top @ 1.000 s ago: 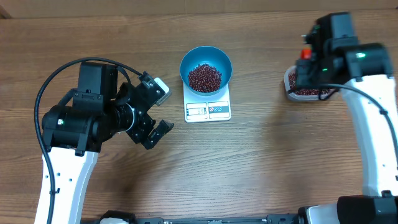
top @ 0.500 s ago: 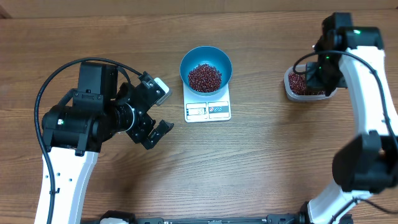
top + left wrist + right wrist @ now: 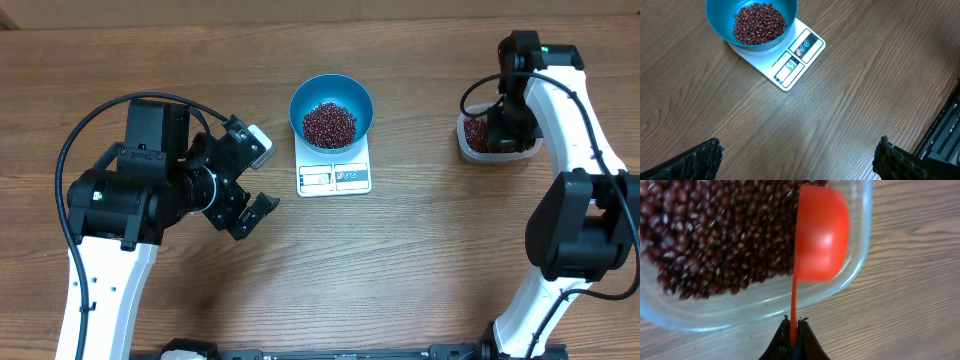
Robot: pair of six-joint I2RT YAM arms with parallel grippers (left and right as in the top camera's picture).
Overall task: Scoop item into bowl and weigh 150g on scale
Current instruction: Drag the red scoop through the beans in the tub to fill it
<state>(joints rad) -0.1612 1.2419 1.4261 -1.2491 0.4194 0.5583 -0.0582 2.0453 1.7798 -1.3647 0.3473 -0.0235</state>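
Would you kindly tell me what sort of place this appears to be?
Probably a robotics lab bench: a left arm and right arm at a wooden table, with a scale, blue bowl and tub of beans.

Occupying mid-table: blue bowl point(image 3: 331, 110) of beans point(image 3: 329, 123), sitting on the white scale point(image 3: 335, 178), with bare wood lying open in front and on both sides. Hanging wide-jawed near the scale's left edge: left gripper point(image 3: 260, 181), leaving an open lane between. Crowding the far right: clear tub point(image 3: 468, 141) under the right arm point(image 3: 560, 110), red scoop point(image 3: 820, 235) filling one corner inside.
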